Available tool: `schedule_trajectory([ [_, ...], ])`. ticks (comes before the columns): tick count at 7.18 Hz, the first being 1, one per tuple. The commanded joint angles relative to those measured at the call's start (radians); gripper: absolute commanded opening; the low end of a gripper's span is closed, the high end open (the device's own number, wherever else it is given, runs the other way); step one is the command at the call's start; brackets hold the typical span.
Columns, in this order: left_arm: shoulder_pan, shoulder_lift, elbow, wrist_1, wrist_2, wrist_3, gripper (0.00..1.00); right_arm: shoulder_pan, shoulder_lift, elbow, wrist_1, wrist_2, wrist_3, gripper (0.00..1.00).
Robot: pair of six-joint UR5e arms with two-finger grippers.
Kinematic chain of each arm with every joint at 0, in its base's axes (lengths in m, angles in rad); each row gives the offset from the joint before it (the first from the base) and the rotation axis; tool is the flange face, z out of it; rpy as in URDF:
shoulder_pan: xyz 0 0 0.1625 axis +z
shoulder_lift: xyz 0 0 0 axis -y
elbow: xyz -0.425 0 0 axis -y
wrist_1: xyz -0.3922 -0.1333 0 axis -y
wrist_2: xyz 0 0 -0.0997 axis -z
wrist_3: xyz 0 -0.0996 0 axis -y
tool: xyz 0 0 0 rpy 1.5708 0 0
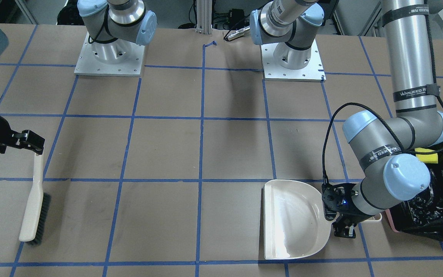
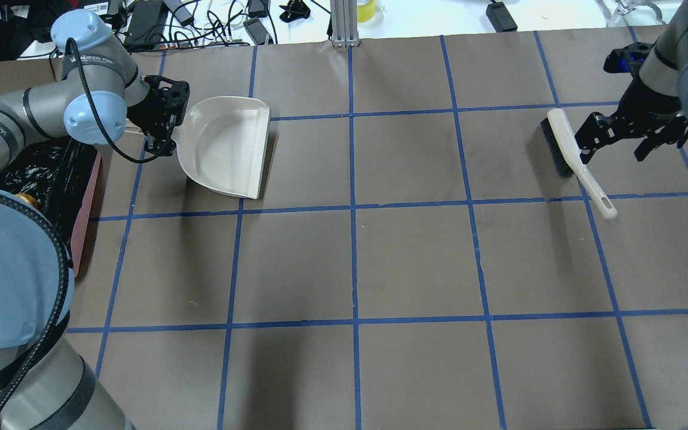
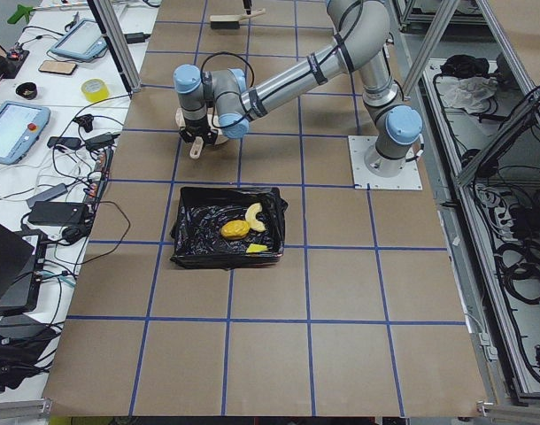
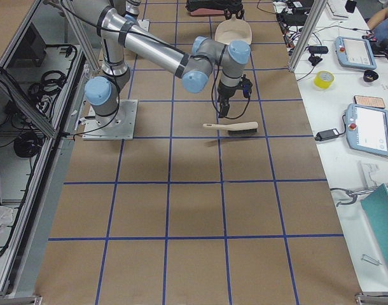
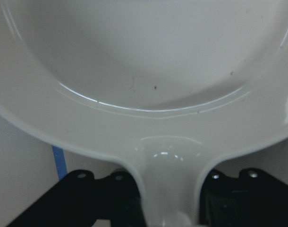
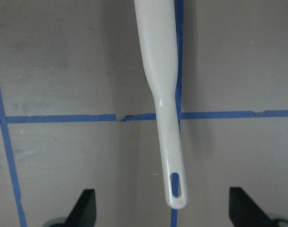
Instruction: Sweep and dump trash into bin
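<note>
The trash lies inside the bin [image 3: 189, 232], a pink box [image 2: 88, 192] lined with a black bag: the tan croissant piece [image 3: 255, 215], the golden potato-like oval [image 3: 234, 229] and the yellow sponge wedge [image 1: 426, 154]. The beige dustpan [image 1: 294, 219] is held empty just above the table beside the bin. My left gripper [image 1: 343, 227] is shut on the dustpan's handle [image 5: 168, 189]. The white brush [image 2: 566, 149] lies on the table. My right gripper [image 6: 160, 208] is open just above the end of the brush handle and does not touch it.
The left arm's elbow and forearm [image 1: 394, 161] hang over the bin. The two arm bases [image 1: 110, 57] stand at the table's robot side. Cables and tablets [image 3: 22, 128] lie on a side bench beyond the table edge.
</note>
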Motion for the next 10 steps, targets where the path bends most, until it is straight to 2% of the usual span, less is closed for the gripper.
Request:
schedule_trajectory([
  [1, -0.015, -0.010, -0.001, 0.012, 0.004, 0.002, 0.00, 0.009, -0.093, -0.082, 0.161, 0.004, 0.127, 1.00],
  [2, -0.015, -0.014, -0.002, 0.016, 0.005, 0.004, 0.00, 0.041, -0.147, -0.084, 0.178, 0.038, 0.140, 1.00],
  [3, -0.015, -0.019, -0.002, 0.018, 0.005, 0.002, 0.23, 0.101, -0.157, -0.081, 0.180, 0.085, 0.166, 1.00],
  [4, -0.013, -0.022, -0.002, 0.018, 0.007, -0.003, 0.42, 0.159, -0.165, -0.084, 0.178, 0.085, 0.209, 1.00],
  [5, -0.013, -0.024, -0.006, 0.016, 0.007, -0.007, 0.48, 0.219, -0.186, -0.075, 0.176, 0.087, 0.228, 1.00],
  [8, -0.016, -0.004, -0.007, 0.009, 0.004, -0.051, 0.49, 0.345, -0.192, -0.072, 0.164, 0.073, 0.333, 1.00],
  [10, -0.031, 0.065, -0.003, -0.073, 0.010, -0.236, 0.49, 0.387, -0.191, -0.075, 0.167, 0.076, 0.383, 1.00],
])
